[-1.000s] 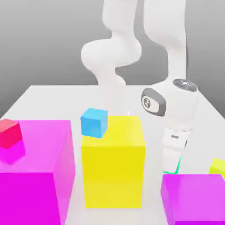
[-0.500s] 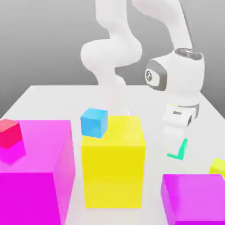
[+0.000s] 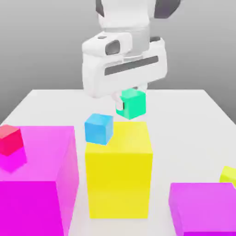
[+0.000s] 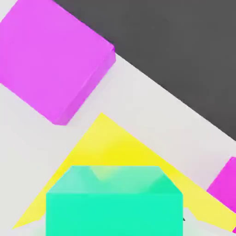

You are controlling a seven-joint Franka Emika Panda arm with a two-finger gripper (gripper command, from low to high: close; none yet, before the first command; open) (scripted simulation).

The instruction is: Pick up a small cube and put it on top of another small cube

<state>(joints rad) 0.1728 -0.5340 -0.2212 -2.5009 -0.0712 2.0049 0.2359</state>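
The small cube [image 3: 131, 103], plain teal-green, hangs in the air just under the white hand, and my gripper [image 3: 130, 100] is shut on it. It hovers a little above the far edge of the big yellow block [image 3: 119, 168]. In the hand view the small cube [image 4: 114, 203] sits close to the camera, with a corner of the yellow block [image 4: 110, 143] below it. A small sky-blue cube [image 3: 98, 128] stands at the yellow block's edge on the exterior view's left, slightly lower than the held cube.
A big magenta block [image 3: 34, 179] on the exterior view's left carries a small red cube [image 3: 10, 139]. Another magenta block [image 3: 205, 207] stands at the front right, with a small yellow-green cube [image 3: 229, 175] behind it. The white table [image 3: 184, 133] ends at a dark edge.
The arm rose from low on the exterior view's right with the teal-green cube, then swung left and turned. The cube now hangs over the yellow block.
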